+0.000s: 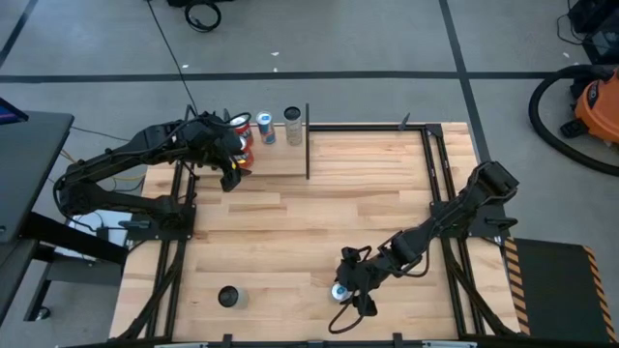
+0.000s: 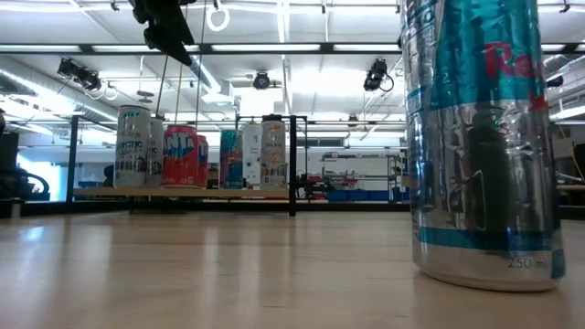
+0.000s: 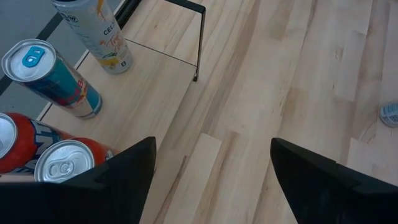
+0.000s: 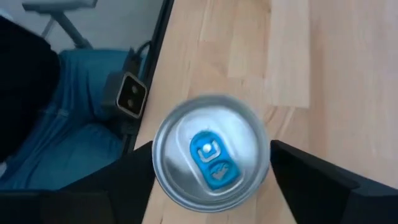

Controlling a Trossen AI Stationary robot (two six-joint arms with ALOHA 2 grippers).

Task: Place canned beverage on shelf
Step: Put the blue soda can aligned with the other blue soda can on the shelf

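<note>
Nearest the low camera, at the right of that frame, stands a tall silver and teal aluminium beverage can (image 2: 484, 146) with a blue pull tab, upright on the pale plank-patterned wooden tabletop (image 1: 319, 222). In the high view it sits at the lower middle of the frame, and the right gripper (image 1: 340, 290) is directly above it. The right wrist view looks straight down on the can's lid (image 4: 211, 151), with the two dark fingers (image 4: 311, 180) spread to either side of it; whether they touch its wall cannot be told.

A small dark round object (image 1: 228, 296) lies at the lower left of the high view.

Farther off, at the upper left, is the small pale wood shelf edged with thin black rods (image 1: 280, 159). It carries a row of upright cans: two red ones (image 3: 56, 158), a teal and silver one (image 3: 53, 78) and a tall white one (image 3: 96, 31). The left gripper (image 1: 232, 174) hovers at the shelf's front edge beside the red cans, fingers apart and holding nothing.
</note>
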